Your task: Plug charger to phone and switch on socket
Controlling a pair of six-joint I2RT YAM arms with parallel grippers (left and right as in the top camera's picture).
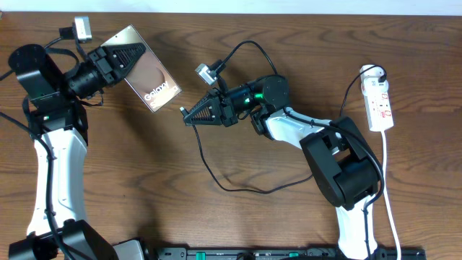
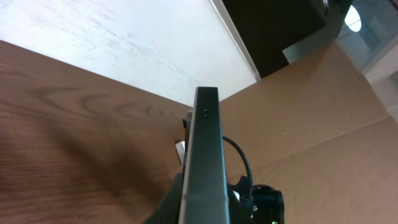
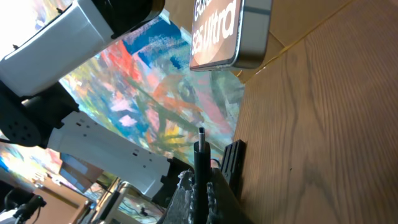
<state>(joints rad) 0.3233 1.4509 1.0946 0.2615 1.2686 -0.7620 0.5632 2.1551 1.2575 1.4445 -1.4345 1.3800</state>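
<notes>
My left gripper (image 1: pixel 130 59) is shut on the phone (image 1: pixel 155 83) and holds it above the table's far left, with the "Galaxy" end pointing to the right. In the left wrist view the phone (image 2: pixel 205 143) shows edge-on between the jaws. My right gripper (image 1: pixel 189 114) is shut on the charger (image 3: pixel 201 146). Its small plug tip sticks up out of the jaws, a short way from the phone's end (image 3: pixel 231 31) and not touching it. The black cable (image 1: pixel 216 177) loops over the table in front of it. The white socket (image 1: pixel 380 101) lies at the far right.
The socket's white cord (image 1: pixel 390 195) runs down the right side to the front. The right arm's base (image 1: pixel 346 173) stands at the right, the left arm (image 1: pixel 58 166) along the left edge. A black rail (image 1: pixel 289 254) lines the front edge.
</notes>
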